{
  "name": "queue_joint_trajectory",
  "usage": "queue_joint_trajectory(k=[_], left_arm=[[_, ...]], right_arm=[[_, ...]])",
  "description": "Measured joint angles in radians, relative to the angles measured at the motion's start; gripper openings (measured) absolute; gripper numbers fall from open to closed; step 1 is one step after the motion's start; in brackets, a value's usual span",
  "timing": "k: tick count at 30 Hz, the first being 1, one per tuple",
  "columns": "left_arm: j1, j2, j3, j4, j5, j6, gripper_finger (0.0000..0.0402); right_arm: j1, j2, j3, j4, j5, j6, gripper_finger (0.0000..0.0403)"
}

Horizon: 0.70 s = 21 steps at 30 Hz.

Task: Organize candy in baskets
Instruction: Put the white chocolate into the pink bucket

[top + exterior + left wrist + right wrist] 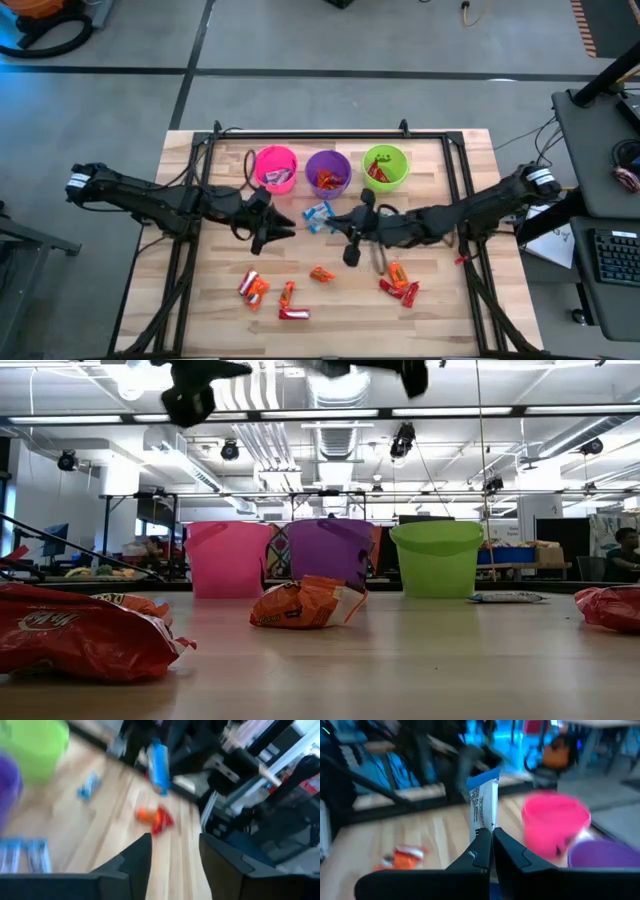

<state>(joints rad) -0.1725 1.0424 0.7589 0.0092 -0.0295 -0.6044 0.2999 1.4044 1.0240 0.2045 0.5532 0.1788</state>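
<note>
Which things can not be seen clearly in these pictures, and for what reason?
- Wording on the blue-and-white candy held by the right gripper: blurred, right wrist view.
- Candy inside the pink basket, purple basket and green basket: hidden by their walls, low view.
- Red candy: cut off by the edge, low view.
- Left gripper: open, nothing between its fingers; scene beyond is blurred.

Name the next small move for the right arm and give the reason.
Probably hand it over to the left gripper. The right gripper is shut on a blue-and-white candy bar, held above the table, and the left gripper is open close by.
</note>
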Motion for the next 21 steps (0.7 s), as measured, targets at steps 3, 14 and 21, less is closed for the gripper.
queue_joint_trajectory(k=[3, 14, 21], left_arm=[[0.01, 0.012, 0.0, 0.131, -0.014, 0.086, 0.0172], [0.055, 0.121, 0.0, 0.392, -0.025, 0.14, 0.0181], [0.069, 0.174, 0.0, 0.501, -0.025, 0.14, 0.0164]], right_arm=[[0.008, -0.029, 0.0, 0.068, 0.001, -0.069, 0.0008], [0.008, -0.028, 0.001, 0.169, 0.024, -0.153, 0.0008], [0.007, -0.028, 0.001, 0.164, 0.06, -0.153, 0.0008]])
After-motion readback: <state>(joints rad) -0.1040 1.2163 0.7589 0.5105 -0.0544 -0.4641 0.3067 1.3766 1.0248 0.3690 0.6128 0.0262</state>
